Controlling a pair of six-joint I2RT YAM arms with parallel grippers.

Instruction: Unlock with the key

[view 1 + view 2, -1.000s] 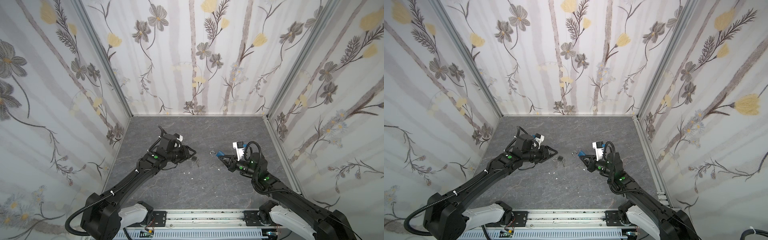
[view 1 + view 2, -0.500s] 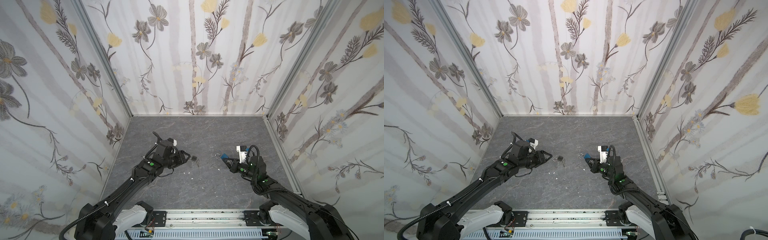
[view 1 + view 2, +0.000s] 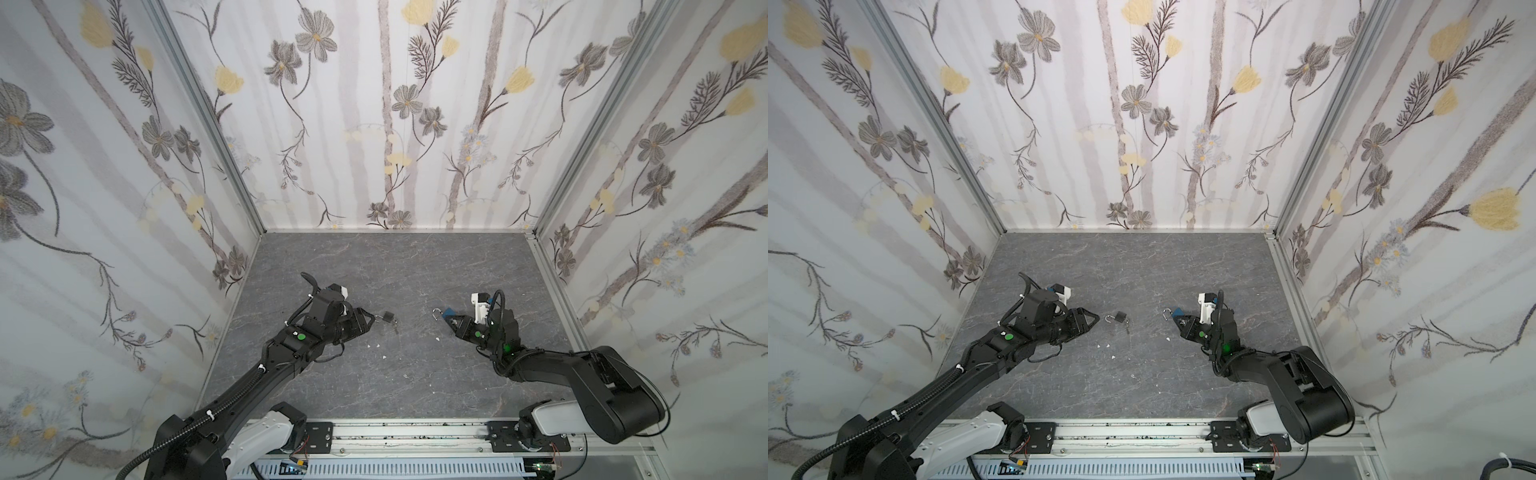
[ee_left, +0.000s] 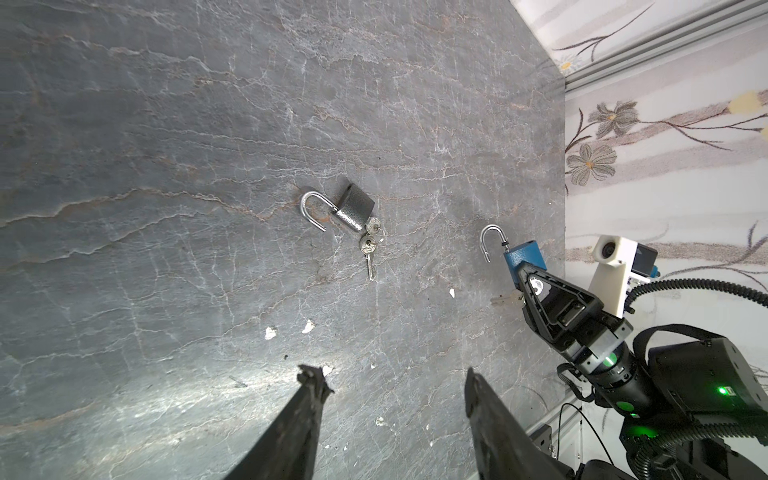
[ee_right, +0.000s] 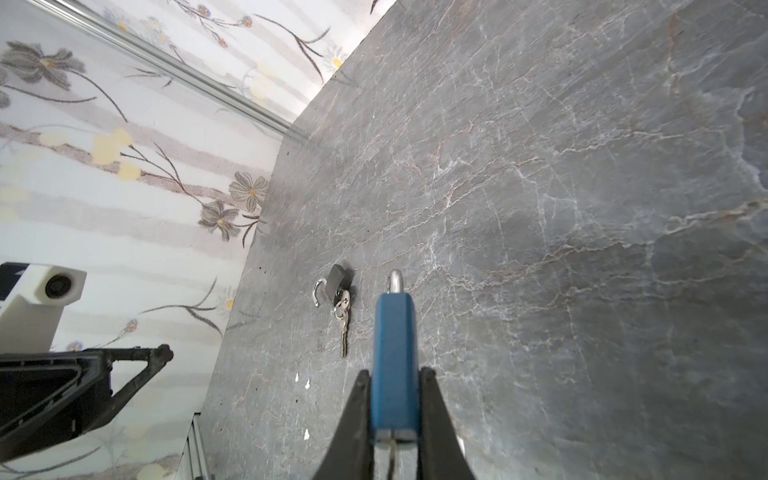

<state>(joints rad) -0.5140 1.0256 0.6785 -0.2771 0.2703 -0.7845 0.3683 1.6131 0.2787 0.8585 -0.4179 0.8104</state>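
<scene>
Start at the right gripper (image 5: 395, 372): squeezed tight on the blue lock (image 5: 392, 332), low over the table (image 5: 582, 208). Look at the blue lock's loop (image 4: 492, 241): popped open on one side. See a key (image 4: 505, 300) poking out of the bottom end, back between the jaws. Looks unlocked already.

Now to the left gripper (image 4: 392, 374): spread wide, holding nothing, down low and near the grey lock (image 4: 355, 203). Not touching it.

Find that grey lock lying flat on the table, near the middle, well apart from the blue one. Same story for the grey lock's loop (image 4: 311, 210): swung open. Spot two small keys (image 4: 369, 247) on a ring at its bottom end, one stuck in the keyhole by the look of it, one lying loose on the table.

Around them, only a few little white bits (image 4: 270, 332) on the table.

So, how far along? Probably almost done. Open loops on both locks, as far as can be seen. Maybe left to do: put the blue lock down and let go. Hard to tell about anything more.
</scene>
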